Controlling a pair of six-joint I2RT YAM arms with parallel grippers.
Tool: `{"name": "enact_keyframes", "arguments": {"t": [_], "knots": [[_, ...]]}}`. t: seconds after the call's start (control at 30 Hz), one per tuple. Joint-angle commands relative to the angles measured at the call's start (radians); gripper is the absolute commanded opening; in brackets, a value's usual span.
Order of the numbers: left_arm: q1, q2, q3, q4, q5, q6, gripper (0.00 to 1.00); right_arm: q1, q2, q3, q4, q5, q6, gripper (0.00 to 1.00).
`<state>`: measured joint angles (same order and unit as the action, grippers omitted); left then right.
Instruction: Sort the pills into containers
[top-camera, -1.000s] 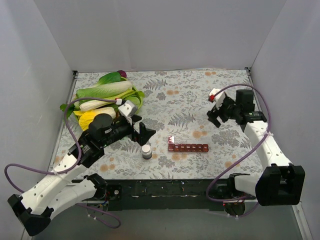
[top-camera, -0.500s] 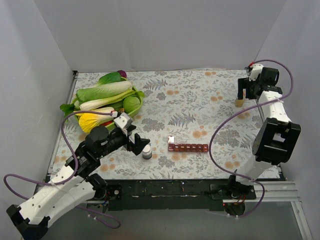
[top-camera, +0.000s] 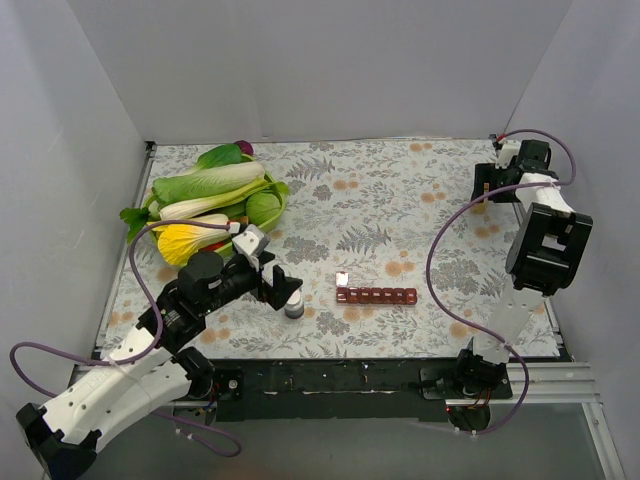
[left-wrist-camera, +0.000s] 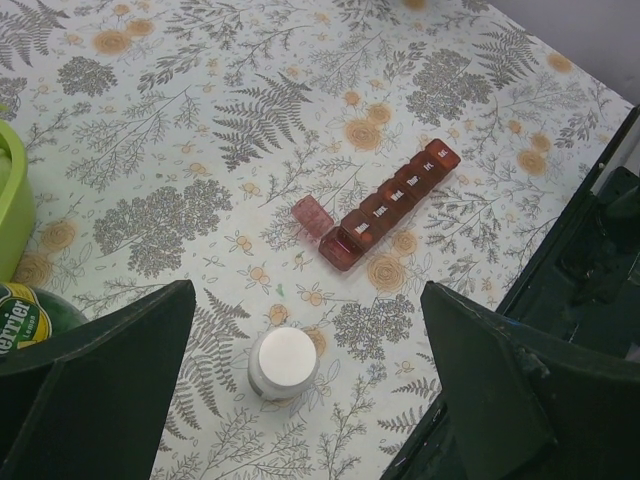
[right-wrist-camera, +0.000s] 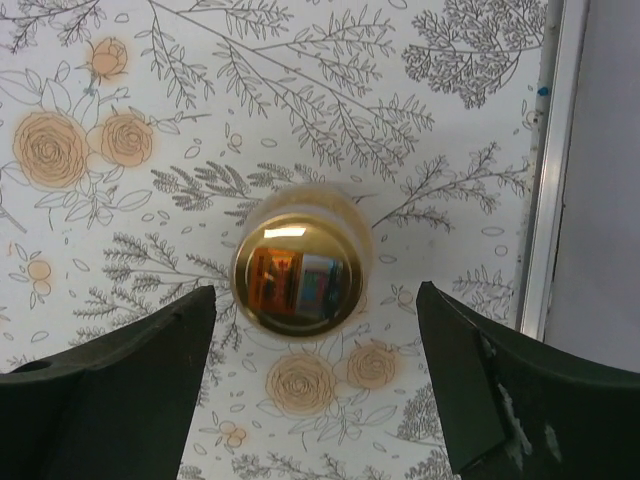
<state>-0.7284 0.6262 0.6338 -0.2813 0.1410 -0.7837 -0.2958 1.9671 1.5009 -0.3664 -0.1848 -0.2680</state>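
The containers (top-camera: 376, 295) are a dark red strip of small compartments on the floral cloth, the leftmost lid (left-wrist-camera: 311, 215) flipped open; the left wrist view shows the containers (left-wrist-camera: 395, 198) ahead of the fingers. No loose pills show. My left gripper (top-camera: 281, 285) is open, well above a small grey bottle with a white cap (top-camera: 293, 301). That bottle (left-wrist-camera: 284, 362) stands well below the fingers (left-wrist-camera: 110, 380), touching neither. My right gripper (top-camera: 487, 186) is open at the far right corner, above a shiny gold-topped jar (right-wrist-camera: 298, 272) that sits near its fingertips.
A lime bowl (top-camera: 272, 203) heaped with leafy vegetables sits at the back left. A green bottle (left-wrist-camera: 22, 322) lies by the bowl. A metal rail (right-wrist-camera: 545, 150) and the side wall run close to the right of the gold-topped jar.
My right arm has swung from mid-table to the far right corner and is coming down over the gold-topped jar. My left gripper has come down a little but is still well above the white-capped bottle.
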Motion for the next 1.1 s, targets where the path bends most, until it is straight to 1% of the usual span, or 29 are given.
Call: {"name": "enact_keyframes", "arguments": {"t": [0.0, 0.17, 0.2, 0.27, 0.37, 0.4, 0.43, 0.5, 0.57, 0.6, 0.67, 0.7, 0.73, 0.77, 0.8, 0.83, 0.87, 0.9, 0.97, 1.0, 1.07], "knots": [[0.006, 0.012, 0.027, 0.03, -0.015, -0.006, 0.98, 0.003, 0.055, 0.099, 0.02, -0.033, -0.005, 0.87], [0.006, 0.012, 0.024, 0.051, -0.009, -0.026, 0.98, 0.018, 0.085, 0.108, 0.046, -0.042, -0.025, 0.82], [0.006, 0.015, 0.024, 0.053, -0.006, -0.034, 0.98, 0.021, 0.088, 0.108, 0.049, -0.044, -0.03, 0.79], [0.006, 0.023, 0.029, 0.053, -0.001, -0.04, 0.98, 0.035, 0.088, 0.102, 0.058, -0.041, -0.046, 0.75], [0.006, 0.026, 0.037, 0.054, 0.009, -0.048, 0.98, 0.05, 0.081, 0.081, 0.072, -0.051, -0.083, 0.58], [0.006, 0.024, 0.037, 0.053, 0.012, -0.049, 0.98, 0.053, 0.076, 0.073, 0.072, -0.067, -0.094, 0.42], [0.006, 0.024, 0.037, 0.053, 0.015, -0.051, 0.98, 0.061, 0.072, 0.065, 0.073, -0.076, -0.111, 0.35], [0.006, 0.023, 0.037, 0.053, 0.028, -0.051, 0.98, 0.073, 0.046, 0.027, 0.081, -0.111, -0.164, 0.24], [0.006, 0.023, 0.037, 0.053, 0.037, -0.052, 0.98, 0.095, 0.009, -0.004, 0.064, -0.163, -0.215, 0.21], [0.006, 0.023, 0.035, 0.057, 0.045, -0.052, 0.98, 0.109, -0.006, -0.037, 0.032, -0.233, -0.291, 0.19], [0.006, 0.023, 0.032, 0.062, 0.065, -0.055, 0.98, 0.162, -0.057, -0.079, -0.017, -0.344, -0.377, 0.17], [0.006, 0.024, 0.029, 0.074, 0.069, -0.057, 0.98, 0.216, -0.075, -0.121, -0.075, -0.376, -0.473, 0.17], [0.006, 0.024, 0.024, 0.08, 0.083, -0.058, 0.98, 0.246, -0.111, -0.143, -0.1, -0.401, -0.525, 0.17], [0.006, 0.026, 0.021, 0.086, 0.089, -0.06, 0.98, 0.28, -0.129, -0.165, -0.115, -0.438, -0.557, 0.16], [0.006, 0.029, 0.018, 0.097, 0.094, -0.061, 0.98, 0.359, -0.146, -0.21, -0.129, -0.45, -0.582, 0.16], [0.006, 0.032, 0.014, 0.103, 0.098, -0.065, 0.98, 0.398, -0.16, -0.228, -0.144, -0.456, -0.618, 0.16], [0.004, 0.032, 0.012, 0.109, 0.101, -0.068, 0.98, 0.438, -0.18, -0.241, -0.147, -0.456, -0.626, 0.16], [0.006, 0.036, 0.009, 0.117, 0.106, -0.074, 0.98, 0.511, -0.186, -0.251, -0.147, -0.455, -0.628, 0.16], [0.006, 0.043, 0.003, 0.128, 0.106, -0.08, 0.98, 0.573, -0.189, -0.255, -0.137, -0.446, -0.61, 0.17], [0.006, 0.046, 0.0, 0.134, 0.103, -0.091, 0.98, 0.628, -0.185, -0.249, -0.137, -0.443, -0.606, 0.18], [0.006, 0.055, -0.009, 0.143, 0.092, -0.107, 0.98, 0.673, -0.157, -0.217, -0.14, -0.412, -0.591, 0.21]]}}
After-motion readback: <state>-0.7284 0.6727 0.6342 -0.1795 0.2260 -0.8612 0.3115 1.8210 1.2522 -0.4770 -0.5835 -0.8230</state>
